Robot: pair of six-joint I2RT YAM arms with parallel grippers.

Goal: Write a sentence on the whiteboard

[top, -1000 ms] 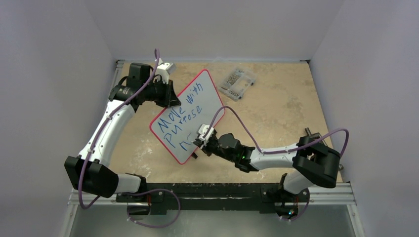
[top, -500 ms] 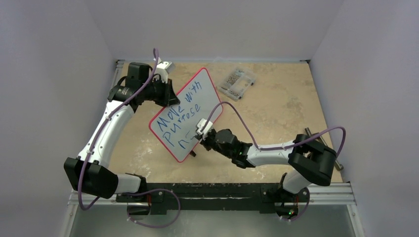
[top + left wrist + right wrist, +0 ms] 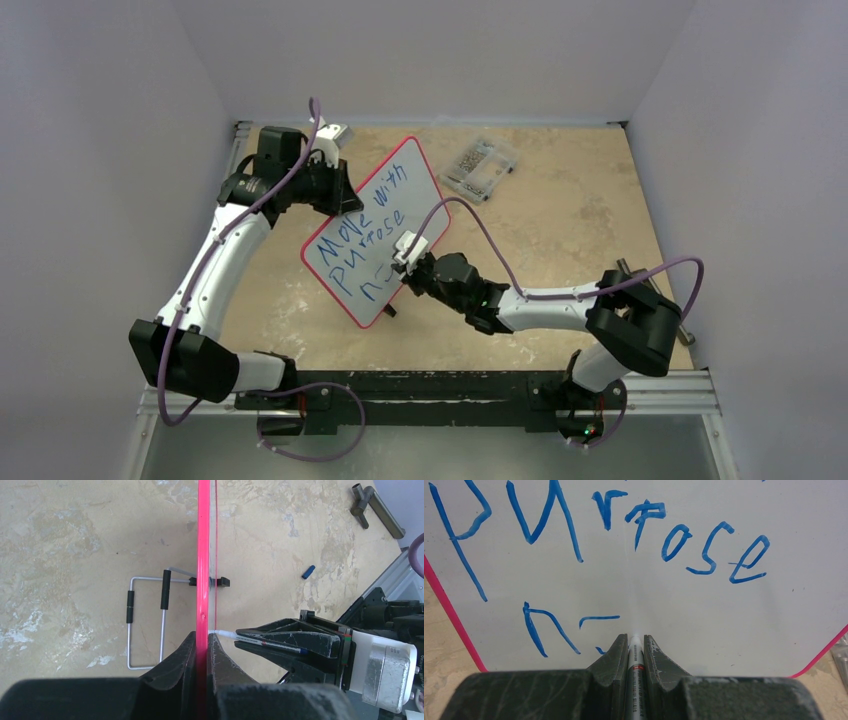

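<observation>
Left gripper [image 3: 202, 639] clamped narrow on whiteboard [image 3: 372, 235] red rim, its 10 o'clock edge. Right gripper [image 3: 636, 640] pinches marker [image 3: 635, 667], tip touching board at 5 o'clock. Board stands at 9 o'clock of table [image 3: 560, 230] centre. Sentence [image 3: 644, 535]: blue "Move with purpose", third line begun.

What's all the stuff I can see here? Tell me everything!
table: one, tan, under everything
whiteboard: one, white with red rim, held upright mid-table
sentence: one, blue, on the whiteboard, unfinished
marker: one, grey, tip at the whiteboard
box of screws: one, clear, table's far side
cap: one, blue, lying on table
metal bar: one, grey, table's right edge
wire stand: one, silver and black, behind whiteboard
left fingers: black, shut on whiteboard's edge
right fingers: black, shut on marker
</observation>
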